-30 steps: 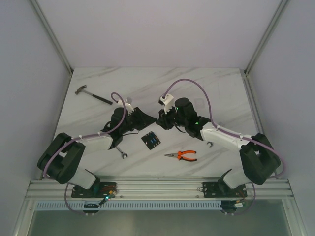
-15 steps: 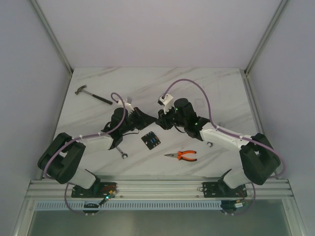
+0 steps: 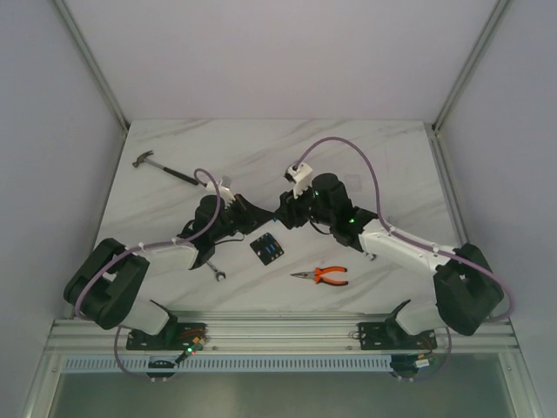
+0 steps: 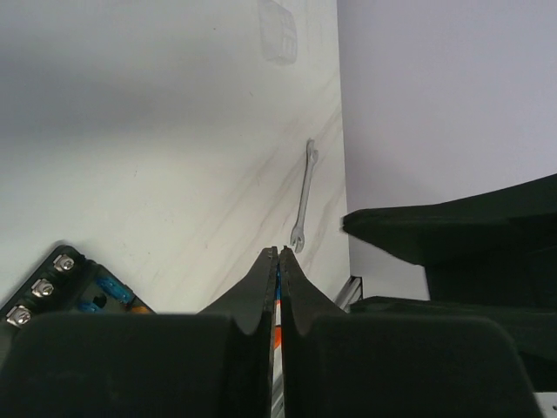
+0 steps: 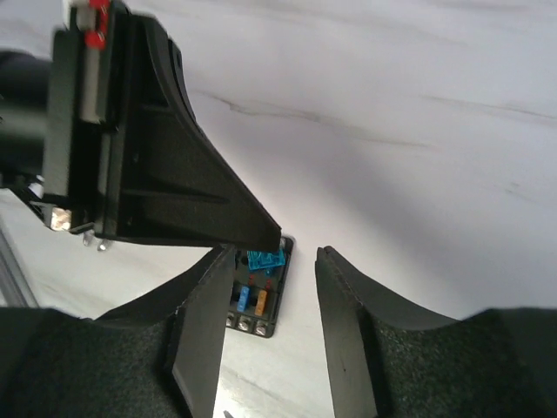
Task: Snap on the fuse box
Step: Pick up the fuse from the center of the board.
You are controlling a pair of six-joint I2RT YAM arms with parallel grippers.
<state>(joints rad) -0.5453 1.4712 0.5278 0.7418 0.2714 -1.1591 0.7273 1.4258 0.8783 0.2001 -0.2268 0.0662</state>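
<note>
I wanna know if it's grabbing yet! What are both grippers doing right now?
Left gripper: closed, maybe pinching a blue fuse.
Right gripper: open, empty.

Left arm (image 3: 170, 251) and right arm (image 3: 400, 246), white links with black joints, both reach inward, elbows out, wrists low, tips nearly meeting mid-scene. Black two-finger left gripper (image 4: 278, 254): jaws pressed together. Black two-finger right gripper (image 5: 271, 252): jaws apart, gripping nothing, left gripper's tip just ahead.

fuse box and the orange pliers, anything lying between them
Nothing. In the top view the strip of marble table between the fuse box and the pliers is bare.
</note>
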